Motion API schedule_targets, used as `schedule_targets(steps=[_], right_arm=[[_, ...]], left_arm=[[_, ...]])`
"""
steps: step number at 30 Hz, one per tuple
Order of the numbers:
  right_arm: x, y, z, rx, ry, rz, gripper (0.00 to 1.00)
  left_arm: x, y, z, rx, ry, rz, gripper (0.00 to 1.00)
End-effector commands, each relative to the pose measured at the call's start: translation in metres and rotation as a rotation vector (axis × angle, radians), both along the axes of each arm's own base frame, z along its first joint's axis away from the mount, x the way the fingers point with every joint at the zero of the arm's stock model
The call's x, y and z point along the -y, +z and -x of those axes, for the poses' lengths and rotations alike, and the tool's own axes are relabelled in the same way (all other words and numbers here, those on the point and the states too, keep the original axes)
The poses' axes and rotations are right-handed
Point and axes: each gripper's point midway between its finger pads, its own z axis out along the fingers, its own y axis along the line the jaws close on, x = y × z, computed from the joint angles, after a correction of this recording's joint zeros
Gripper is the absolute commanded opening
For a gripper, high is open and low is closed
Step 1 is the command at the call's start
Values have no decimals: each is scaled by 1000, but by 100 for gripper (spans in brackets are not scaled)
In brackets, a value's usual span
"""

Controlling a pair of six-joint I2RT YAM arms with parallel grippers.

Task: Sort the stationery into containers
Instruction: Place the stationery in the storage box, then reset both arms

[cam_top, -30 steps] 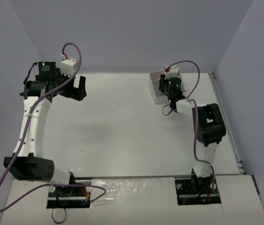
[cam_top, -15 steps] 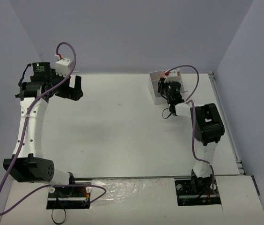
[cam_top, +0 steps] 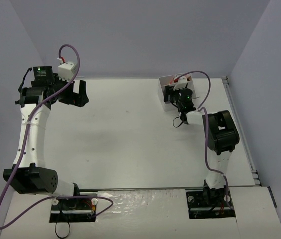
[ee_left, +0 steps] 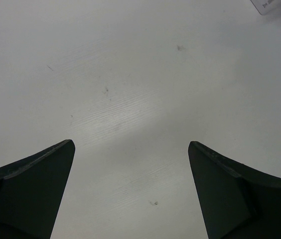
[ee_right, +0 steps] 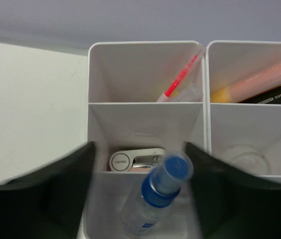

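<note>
**Blue-capped bottle dropped in, both grippers empty-handed**

The right gripper (ee_right: 138,147) hangs over the organiser box (ee_right: 145,103), its fingers spread wide and gripping nothing. Between them, touching neither, a blue-capped bottle (ee_right: 158,191) leans in the nearest cell. It stands on end, probably because the cell is too short for it to lie flat, so it looks let go.

The next cell holds one silver-white item (ee_right: 135,160), and the cell to its right holds one clear tape ring (ee_right: 245,158). In the far row, one pink pen (ee_right: 180,77) leans in the left cell. One peach tube with a yellow end (ee_right: 219,94) and one black item (ee_right: 275,95) share the right cell.

That makes six items across five visible cells.

Well apart, the left gripper (ee_left: 133,194) hovers open and empty over the table (ee_left: 130,74), probably parked clear of the work.
</note>
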Motion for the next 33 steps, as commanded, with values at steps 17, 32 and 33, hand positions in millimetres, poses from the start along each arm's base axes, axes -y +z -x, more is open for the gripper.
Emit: schedule_targets(steps=[17,32,33], right_arm=[[197,187,69,63,-584,-140,100],[312,85,161,-165,-1163,-299,100],[312,83,163,-168,-1172,-303,100]], left_arm=[[-34,32,20,99,83,-20,97],[-102,-41,77,-112,278,-158,97],[-104,-45,81,-119,284,-167,97]])
